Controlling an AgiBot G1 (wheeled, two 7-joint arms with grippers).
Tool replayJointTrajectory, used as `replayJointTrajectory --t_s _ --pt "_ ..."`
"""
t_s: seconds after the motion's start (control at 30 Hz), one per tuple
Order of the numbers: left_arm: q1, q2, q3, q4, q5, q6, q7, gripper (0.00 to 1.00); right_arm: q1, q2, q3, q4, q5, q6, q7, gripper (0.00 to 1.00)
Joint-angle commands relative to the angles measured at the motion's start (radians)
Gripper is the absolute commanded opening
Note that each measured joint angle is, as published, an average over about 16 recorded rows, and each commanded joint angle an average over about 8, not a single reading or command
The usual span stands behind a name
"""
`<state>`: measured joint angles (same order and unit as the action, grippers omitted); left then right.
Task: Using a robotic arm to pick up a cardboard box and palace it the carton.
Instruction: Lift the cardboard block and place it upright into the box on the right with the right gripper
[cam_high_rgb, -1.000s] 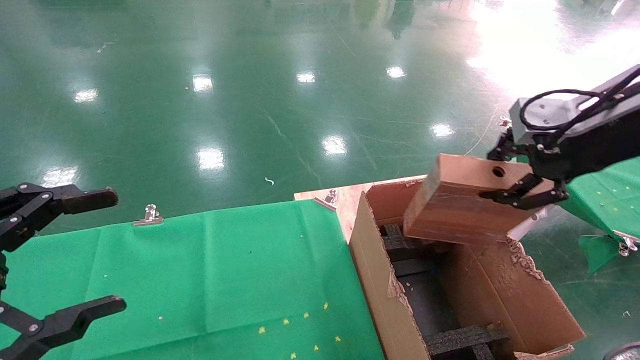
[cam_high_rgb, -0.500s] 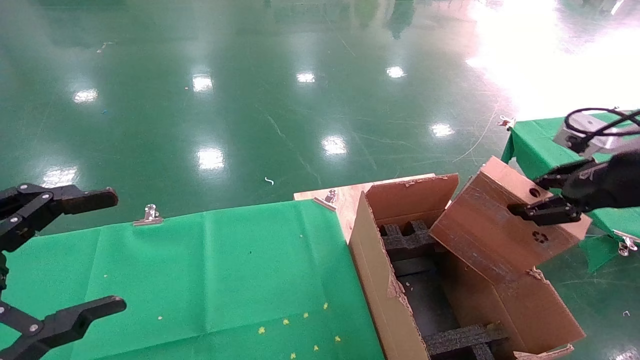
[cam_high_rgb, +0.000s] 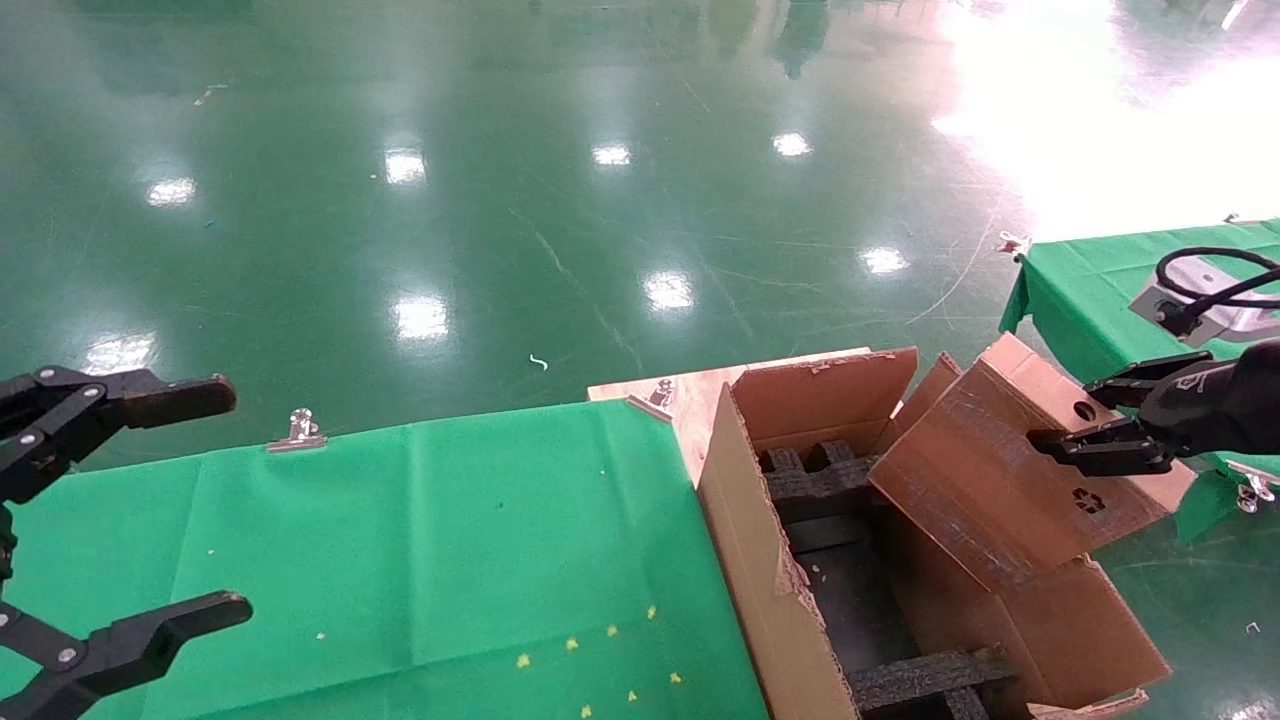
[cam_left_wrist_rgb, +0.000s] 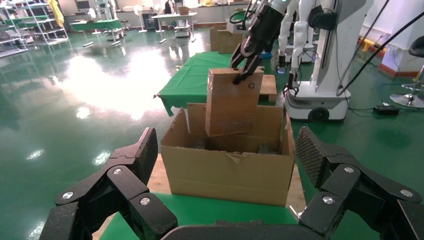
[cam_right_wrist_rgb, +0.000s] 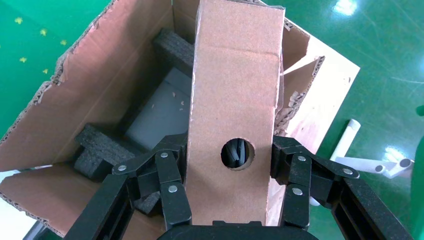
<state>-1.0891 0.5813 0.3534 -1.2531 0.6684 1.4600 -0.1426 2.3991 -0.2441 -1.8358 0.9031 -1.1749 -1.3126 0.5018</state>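
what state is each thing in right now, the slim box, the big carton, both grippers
Slim flat brown cardboard box: clamped at its holed narrow edge, tilted, lower end dipping into the carton.
Large brown corrugated carton: open, flaps ragged, black foam spacers inside.
Right gripper: shut on the box, over the carton's right side.
Left gripper: open, holding nothing, parked over the green cloth.
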Motion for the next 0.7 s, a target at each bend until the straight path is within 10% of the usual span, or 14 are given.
replayJointTrajectory --t_s 0.03,0.37,0.7 --pt "0.0 0.0 0.0 0.0 0.0 0.0 0.0 1.0 0.0 -0.006 0.0 -0.004 0.0 -0.003 -0.005 0.0" --pt "0.0 0.0 0.0 0.0 0.0 0.0 0.0 1.0 -0.008 -0.031 -0.005 -0.012 -0.006 -0.002 0.022 0.0" --pt "0.0 0.0 0.0 0.0 0.0 0.0 0.0 1.0 -0.026 -0.074 -0.054 0.111 -0.122 0.077 0.324 0.0"
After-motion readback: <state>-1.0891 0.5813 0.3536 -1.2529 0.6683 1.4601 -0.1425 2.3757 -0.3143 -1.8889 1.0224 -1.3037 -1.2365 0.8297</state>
